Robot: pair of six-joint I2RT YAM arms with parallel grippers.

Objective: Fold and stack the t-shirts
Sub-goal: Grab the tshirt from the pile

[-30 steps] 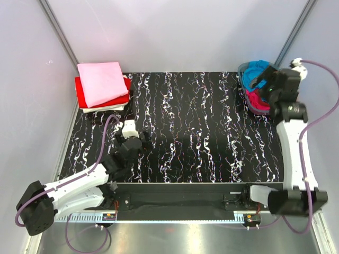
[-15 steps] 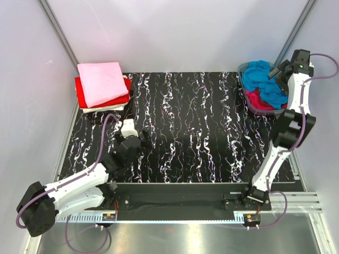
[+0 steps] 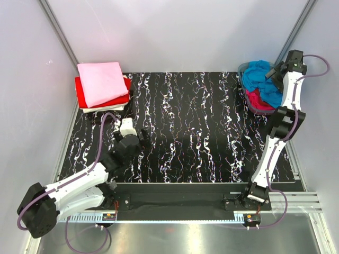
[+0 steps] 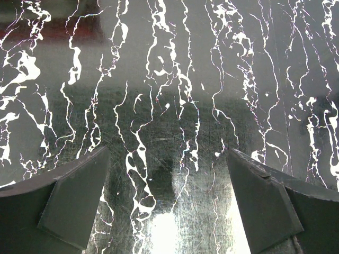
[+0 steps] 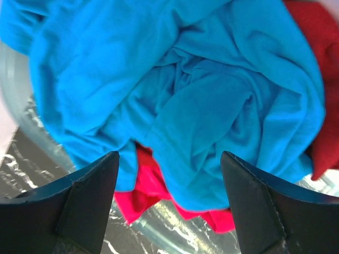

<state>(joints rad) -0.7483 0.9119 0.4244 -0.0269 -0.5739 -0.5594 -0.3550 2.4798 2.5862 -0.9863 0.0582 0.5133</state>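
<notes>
A crumpled turquoise t-shirt (image 3: 263, 79) lies on top of a magenta one (image 3: 257, 99) in the plastic tub (image 3: 249, 103) at the back right. In the right wrist view the turquoise shirt (image 5: 180, 90) fills the frame, with magenta cloth (image 5: 153, 185) under it and dark red cloth (image 5: 320, 58) at the right. My right gripper (image 3: 275, 71) (image 5: 169, 206) hangs open and empty above the tub. A folded stack stands at the back left: pale pink (image 3: 101, 82) on bright red (image 3: 85, 95) on white (image 3: 119, 107). My left gripper (image 3: 135, 138) (image 4: 167, 203) is open and empty over the table.
The black marbled table top (image 3: 196, 127) spreads between the stack and the tub. Grey walls close in the back and both sides. The tub's clear rim (image 5: 32, 137) shows at the left of the right wrist view.
My right arm has straightened up and its gripper has come down to the back right above the tub. My left gripper has stayed still.
</notes>
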